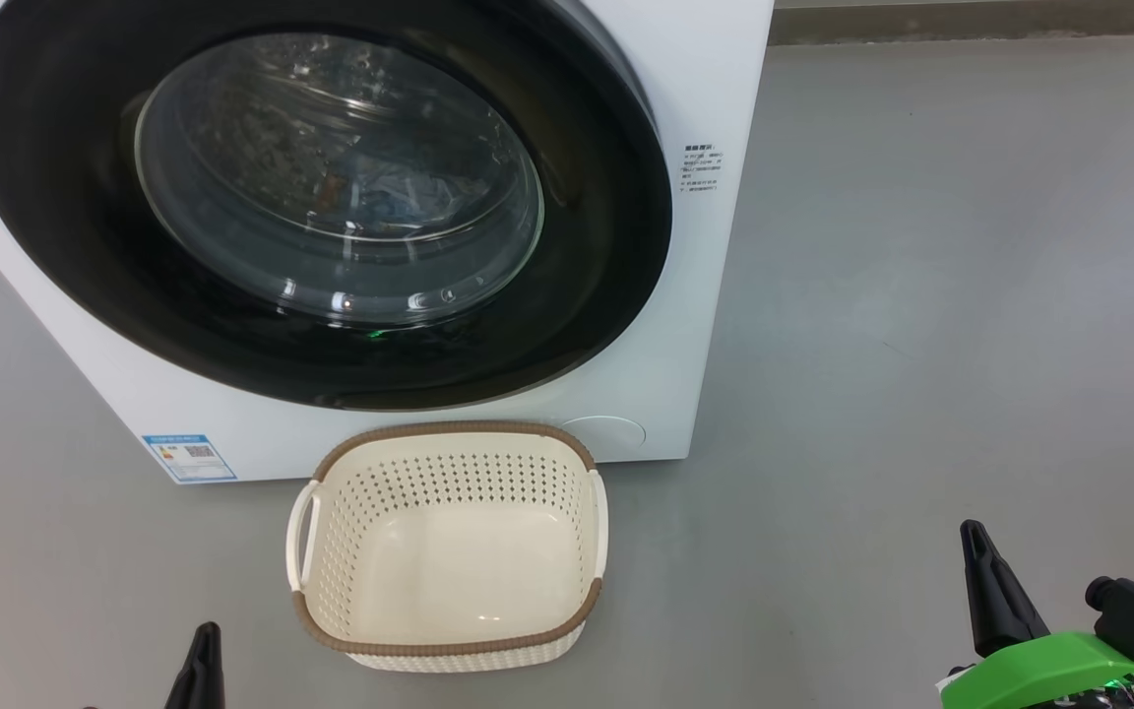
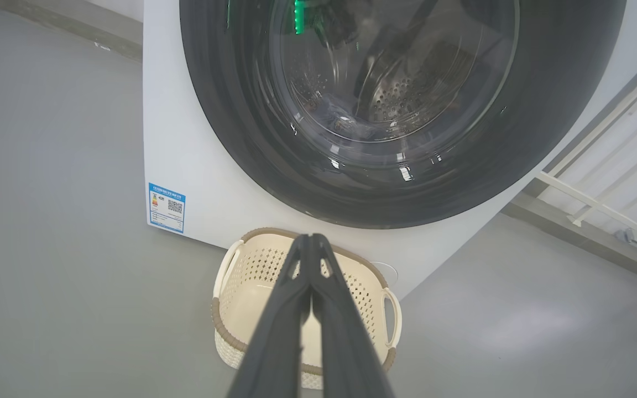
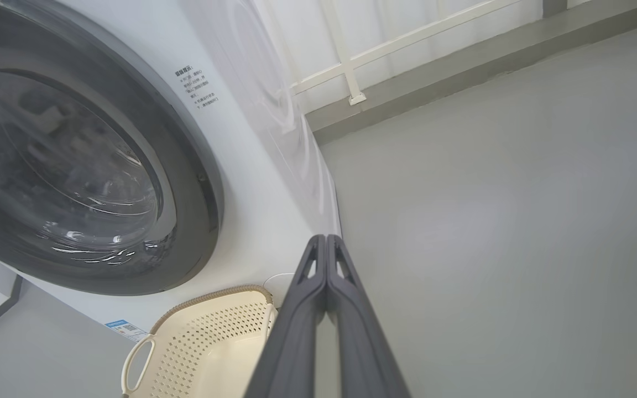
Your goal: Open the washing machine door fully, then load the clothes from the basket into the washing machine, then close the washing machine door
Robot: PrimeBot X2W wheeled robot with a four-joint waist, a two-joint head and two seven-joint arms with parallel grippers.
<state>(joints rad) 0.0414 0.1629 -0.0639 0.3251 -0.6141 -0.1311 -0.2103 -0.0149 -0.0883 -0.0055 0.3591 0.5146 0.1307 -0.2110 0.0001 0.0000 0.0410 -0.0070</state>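
The white washing machine (image 1: 715, 325) fills the upper left of the head view, and its round black-rimmed door (image 1: 85, 256) lies flat against the front, closed. Behind the glass centre (image 1: 341, 177) some bluish fabric (image 1: 400, 192), the clothes, lies in the drum. On the floor in front stands the cream basket (image 1: 449, 547) with nothing in it. My left gripper (image 2: 311, 239) is shut and empty, back from the basket (image 2: 230, 309). At the lower right, well clear of the basket (image 3: 208, 342), my right gripper (image 3: 325, 239) is shut and empty.
Grey floor (image 1: 921, 295) spreads wide to the right of the machine. A blue label (image 1: 188, 457) sits low on the machine's front. White railing (image 3: 351, 55) and a low kerb (image 3: 462, 72) run behind the machine's right side.
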